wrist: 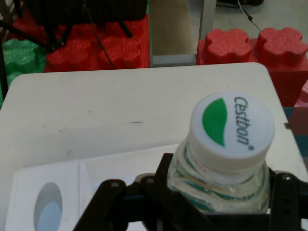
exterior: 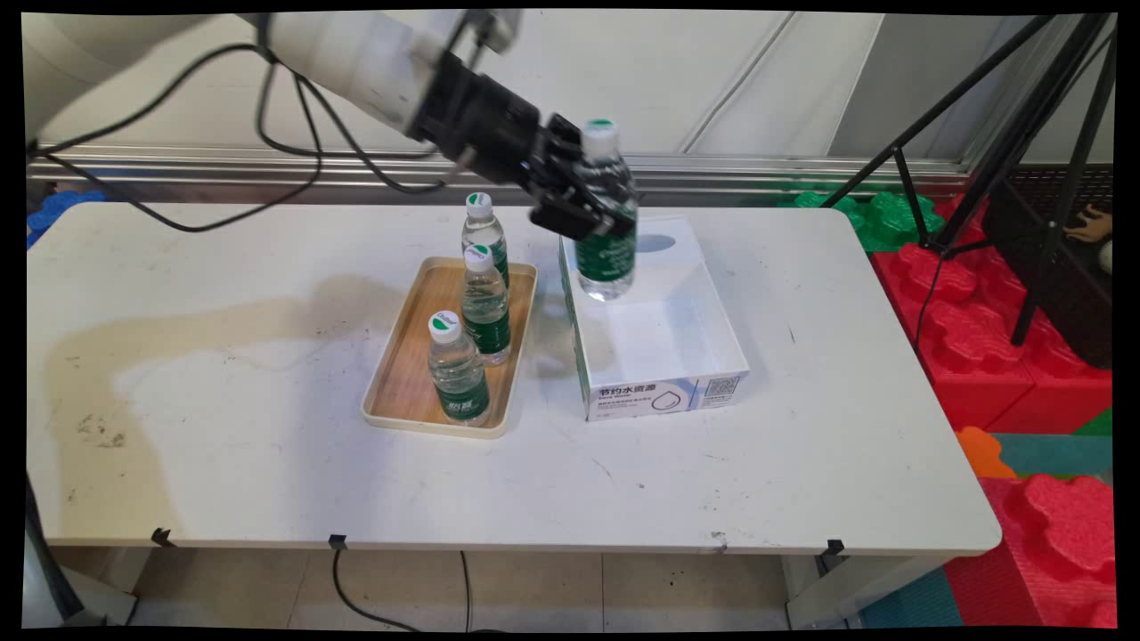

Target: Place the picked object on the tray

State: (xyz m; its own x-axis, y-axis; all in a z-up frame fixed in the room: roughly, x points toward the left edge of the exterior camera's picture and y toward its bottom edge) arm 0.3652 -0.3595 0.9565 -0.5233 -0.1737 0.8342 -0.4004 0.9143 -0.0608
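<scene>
Gripper (exterior: pixel 595 198) clamps bottle (exterior: pixel 606 214) — over box (exterior: pixel 659 356).

Four water bottles (exterior: pixel 606 214), one wooden tray (exterior: pixel 419 356), one white box (exterior: pixel 659 356), one table (exterior: pixel 267 445)

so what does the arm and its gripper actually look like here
The arm is a thick, rounded white tube ending in a black wrist section. Thin black cables hang from it in loops. The gripper is black, with a jointed linkage and two fingers. No lettering shows on the arm.
</scene>
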